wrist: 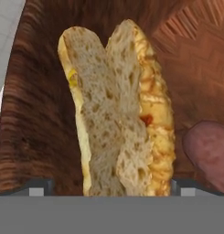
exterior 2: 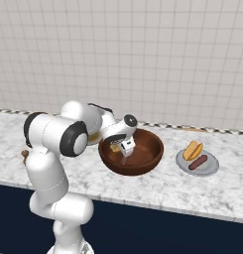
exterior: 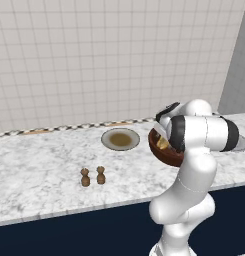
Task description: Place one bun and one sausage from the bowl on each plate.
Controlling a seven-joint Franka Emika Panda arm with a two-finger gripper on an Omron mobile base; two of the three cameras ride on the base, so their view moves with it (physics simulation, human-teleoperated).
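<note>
Two plates are set on the counter, one on each side of the bowl; the plate at the counter's right end already carries a bun and a sausage, while the plate with the brownish centre, toward the back edge, is bare; so roughly half the task is judged done. The gripper is lowered into the bowl near its left wall, its jaws spread wide and nothing clamped between them. In the hand view a split bun is seen directly ahead, lying lengthwise between the two fingertips, with a sausage just beside it on the bowl's floor. A grasp on this bun is judged the step in hand. Several faults could arise: the soft bun could be crushed or its halves parted if the jaws are closed too hard; the sausage could be nudged or pinched along with it, being so near; the bowl could be shoved along the counter if its wall is struck during descent or lift. Two small brown shakers stand near the front edge, well apart from the work.
</note>
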